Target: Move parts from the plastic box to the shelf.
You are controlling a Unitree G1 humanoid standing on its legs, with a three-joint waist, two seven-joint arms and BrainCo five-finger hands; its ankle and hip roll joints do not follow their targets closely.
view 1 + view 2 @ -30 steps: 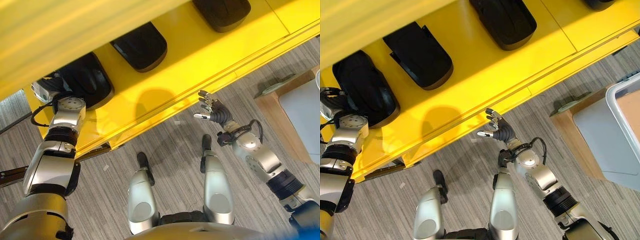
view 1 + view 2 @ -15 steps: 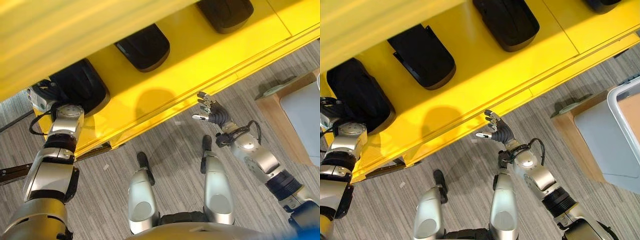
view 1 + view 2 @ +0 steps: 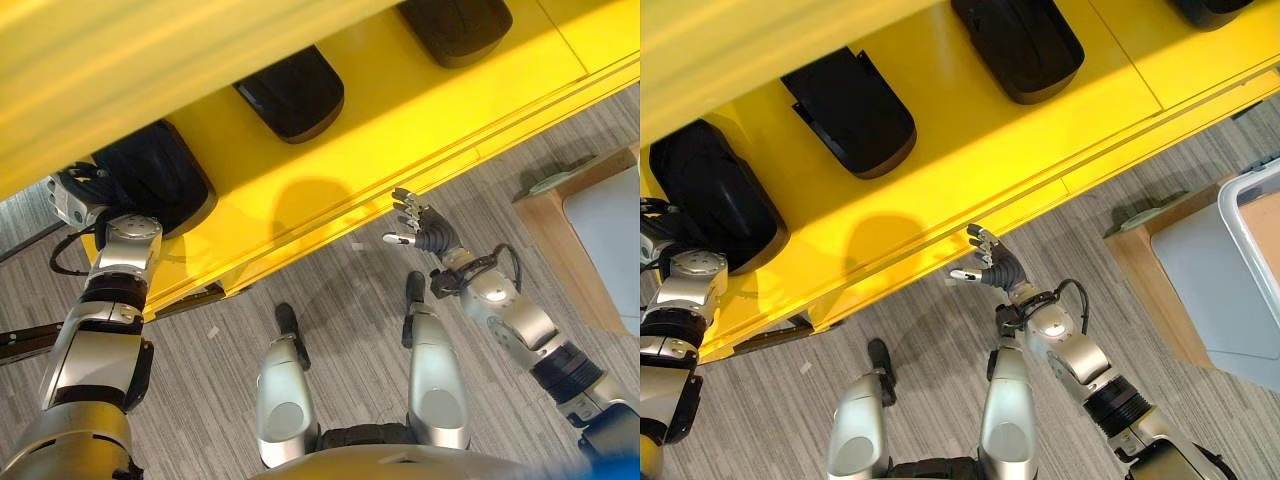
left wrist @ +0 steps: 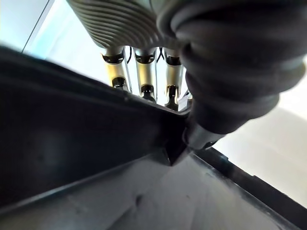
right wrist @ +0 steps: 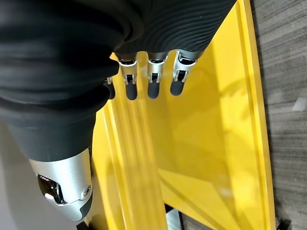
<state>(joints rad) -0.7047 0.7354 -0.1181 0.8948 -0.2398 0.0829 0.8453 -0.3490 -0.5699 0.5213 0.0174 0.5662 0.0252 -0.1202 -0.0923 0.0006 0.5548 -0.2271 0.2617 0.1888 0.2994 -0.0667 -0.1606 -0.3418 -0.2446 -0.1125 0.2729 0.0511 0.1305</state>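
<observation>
A yellow shelf [image 3: 400, 110] spans the top of both eye views and carries several black moulded parts. The leftmost black part [image 3: 150, 175] lies near the shelf's left end. My left hand [image 3: 72, 190] holds that part's left edge. In the left wrist view its fingers [image 4: 144, 72] reach over the part's rim [image 4: 72, 143] and the thumb [image 4: 225, 96] presses the near side. My right hand [image 3: 425, 228] hangs open below the shelf's front edge and holds nothing. Its fingers [image 5: 152, 81] are straight.
Three more black parts [image 3: 292, 92] [image 3: 455, 25] lie further right on the shelf. At the right edge of the eye views a grey plastic box [image 3: 1240, 215] sits on a wooden stand [image 3: 1140, 260]. Grey striped floor lies below the shelf.
My left hand and the leftmost black part have shifted a little to the left along the shelf. My right hand has drifted slightly left. The camera has moved a bit.
</observation>
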